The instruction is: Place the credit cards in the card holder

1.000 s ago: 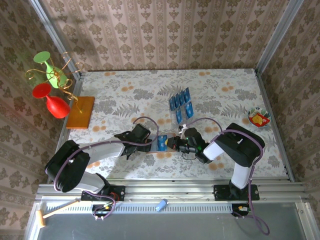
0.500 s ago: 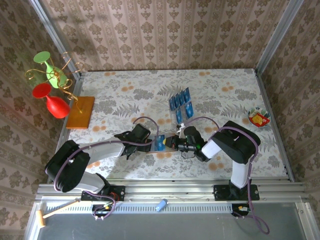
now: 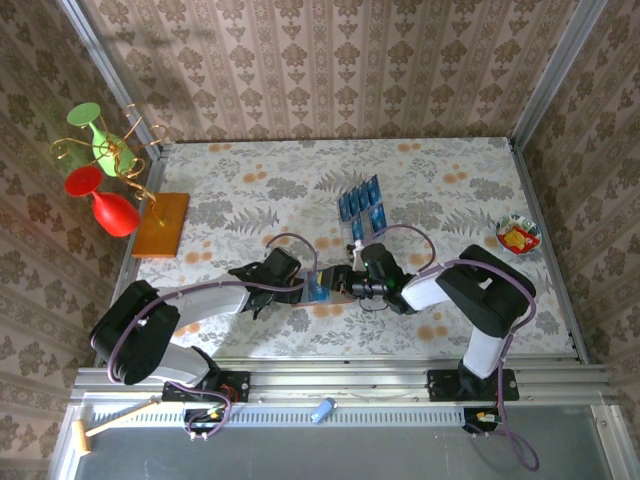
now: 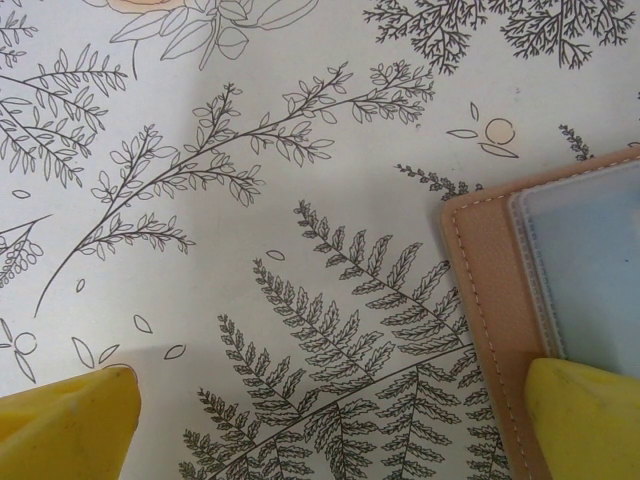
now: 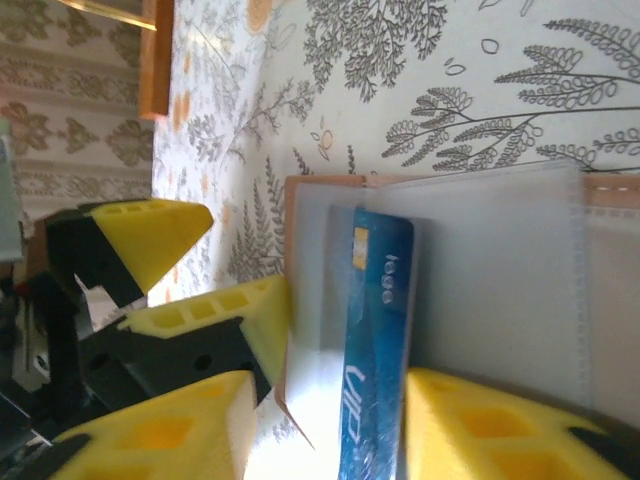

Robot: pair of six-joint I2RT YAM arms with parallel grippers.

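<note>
The right fingers (image 5: 480,420) have just parted, releasing a credit card (image 5: 375,330) half-tucked into the card holder (image 5: 500,260) by the desk's near edge. The left fingers (image 4: 585,410), spread wide, pin its edge. The remaining cards (image 3: 362,205) wait.

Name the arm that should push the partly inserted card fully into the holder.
Right. The right gripper straddles the blue card in the card holder; the left gripper rests one finger on its edge.

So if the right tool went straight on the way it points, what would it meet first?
Likely the card between the right tool's open fingers, already partway in the holder's clear pocket. Beyond it the holder itself, with the left tool at its edge; depth is unclear.
</note>
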